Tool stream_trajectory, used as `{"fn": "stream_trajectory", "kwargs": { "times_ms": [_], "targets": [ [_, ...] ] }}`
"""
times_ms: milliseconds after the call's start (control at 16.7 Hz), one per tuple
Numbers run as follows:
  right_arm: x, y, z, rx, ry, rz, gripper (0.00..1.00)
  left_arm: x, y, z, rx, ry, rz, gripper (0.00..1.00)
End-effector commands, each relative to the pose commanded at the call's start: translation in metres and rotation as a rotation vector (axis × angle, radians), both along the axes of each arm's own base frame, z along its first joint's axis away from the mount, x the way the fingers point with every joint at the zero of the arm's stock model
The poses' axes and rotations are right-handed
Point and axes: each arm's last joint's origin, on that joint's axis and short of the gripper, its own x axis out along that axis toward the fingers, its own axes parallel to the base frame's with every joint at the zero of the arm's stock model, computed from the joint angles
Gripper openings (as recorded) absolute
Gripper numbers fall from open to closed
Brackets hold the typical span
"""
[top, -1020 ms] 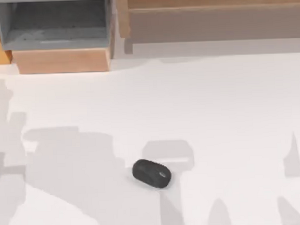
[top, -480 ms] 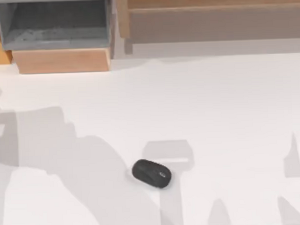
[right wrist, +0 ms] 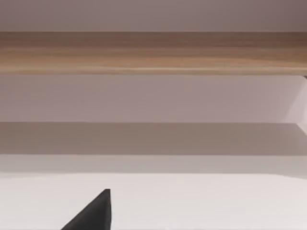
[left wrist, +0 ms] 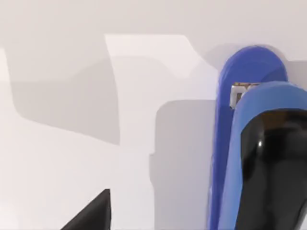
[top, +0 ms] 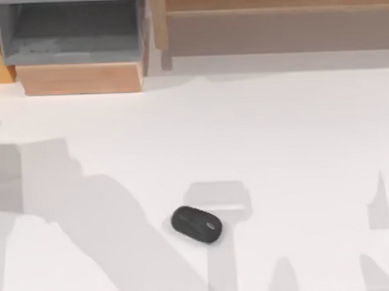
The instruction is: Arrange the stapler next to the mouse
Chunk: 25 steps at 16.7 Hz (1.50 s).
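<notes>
The mouse (top: 195, 224) lies on the white tabletop (top: 297, 148), near the front edge and a little left of centre, well apart from the grey open box (top: 72, 35) at the far left. Its long axis runs left to right with a slight tilt, and the small light mark sits at its right end.

Our left wrist view shows the stapler (left wrist: 249, 143) close under the camera, a blue bar with a glossy black upper part, its rounded blue tip pointing away from the lens over the tabletop. One dark finger (left wrist: 91, 213) of our left hand shows beside it; whether that hand is gripping the stapler we cannot tell.

We judge the stapler rigid, fairly light, and slick on its glossy top, so a hold across the narrow sides near mid-length should serve best. Our right hand is parked, facing the wooden shelf (right wrist: 153, 52) at the back; its opening we cannot tell.
</notes>
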Motion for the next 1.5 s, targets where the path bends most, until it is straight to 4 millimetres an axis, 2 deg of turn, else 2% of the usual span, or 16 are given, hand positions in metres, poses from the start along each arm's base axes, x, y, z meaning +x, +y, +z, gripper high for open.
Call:
{"fn": "stream_trajectory", "kwargs": {
  "times_ms": [180, 420, 1200, 1500],
  "targets": [
    [0.000, 0.000, 0.000, 0.000, 0.000, 0.000, 1.00, -0.001, 0.000, -0.021, -0.002, 0.005, 0.000, 1.00],
    [0.000, 0.000, 0.000, 0.000, 0.000, 0.000, 1.00, -0.001, 0.000, -0.023, -0.002, 0.008, 0.000, 1.00],
    [0.000, 0.000, 0.000, 0.000, 0.000, 0.000, 1.00, -0.001, 0.000, -0.023, -0.002, 0.008, 0.000, 0.02],
    [0.000, 0.000, 0.000, 0.000, 0.000, 0.000, 1.00, -0.001, 0.000, -0.023, -0.002, 0.008, 0.000, 0.00]
  ]
}}
